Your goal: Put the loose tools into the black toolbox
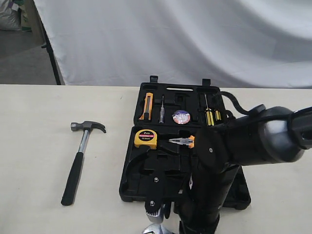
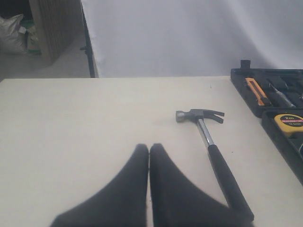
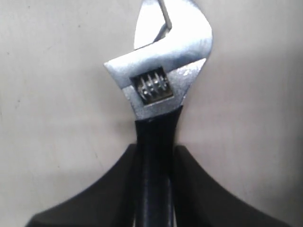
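Right gripper (image 3: 155, 153) has the adjustable wrench (image 3: 158, 85)! The two black fingers (image 3: 116, 194) pinch the wrench's black handle from either side, and the silver head with its knurled adjuster sticks out beyond the tips over the pale table (image 3: 52, 94). Whether the wrench touches the tabletop or hangs above it, I cannot tell. In the exterior view the silver head (image 1: 156, 229) shows at the bottom edge, just in front of the near rim of the black toolbox (image 1: 131, 187), with the bulky right arm (image 1: 243, 146) reaching across the case.

Over to the left gripper (image 2: 149, 152): jaws pressed together, tip to tip, nothing between them, above bare table.

The claw hammer (image 1: 79, 161) lies flat on the table left of the toolbox and apart from it, steel head away from the camera, black handle pointing toward the near edge. From the left wrist view it (image 2: 212, 151) sits just beside the closed fingers.

The tape roll (image 1: 181, 117) is in the toolbox's far half, between a slim screwdriver (image 1: 161, 109) and the yellow-handled screwdrivers (image 1: 210, 116). An orange utility knife (image 1: 147, 106) sits in that half too; the yellow tape measure (image 1: 146, 138) and orange-handled pliers (image 1: 183, 142) sit in the near half.
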Available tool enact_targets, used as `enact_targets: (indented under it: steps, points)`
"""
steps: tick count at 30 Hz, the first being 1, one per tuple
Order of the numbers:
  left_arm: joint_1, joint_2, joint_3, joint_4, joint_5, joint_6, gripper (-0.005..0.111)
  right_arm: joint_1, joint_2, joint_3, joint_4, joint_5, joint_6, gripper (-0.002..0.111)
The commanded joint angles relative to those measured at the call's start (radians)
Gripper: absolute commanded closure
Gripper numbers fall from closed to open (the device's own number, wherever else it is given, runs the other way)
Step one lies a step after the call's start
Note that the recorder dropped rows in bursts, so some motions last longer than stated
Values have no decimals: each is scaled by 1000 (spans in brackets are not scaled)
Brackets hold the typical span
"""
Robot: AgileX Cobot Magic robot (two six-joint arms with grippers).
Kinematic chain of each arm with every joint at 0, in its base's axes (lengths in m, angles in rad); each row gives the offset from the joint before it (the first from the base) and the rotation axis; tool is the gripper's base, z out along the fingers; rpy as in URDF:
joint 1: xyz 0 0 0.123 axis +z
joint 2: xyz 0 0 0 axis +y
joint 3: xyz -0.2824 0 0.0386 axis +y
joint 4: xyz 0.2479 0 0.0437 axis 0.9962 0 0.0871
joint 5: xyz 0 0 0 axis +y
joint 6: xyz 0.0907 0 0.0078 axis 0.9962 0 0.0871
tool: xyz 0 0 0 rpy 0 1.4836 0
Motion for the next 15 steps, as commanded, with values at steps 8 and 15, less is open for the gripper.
enact_targets:
  steps: [8, 15]
  points:
    - [3, -3, 2, -3, 0, -8, 106, 0, 59, -1, 25, -82, -9, 108]
    - [3, -3, 2, -3, 0, -8, 106, 0, 59, -1, 44, -98, -6, 61]
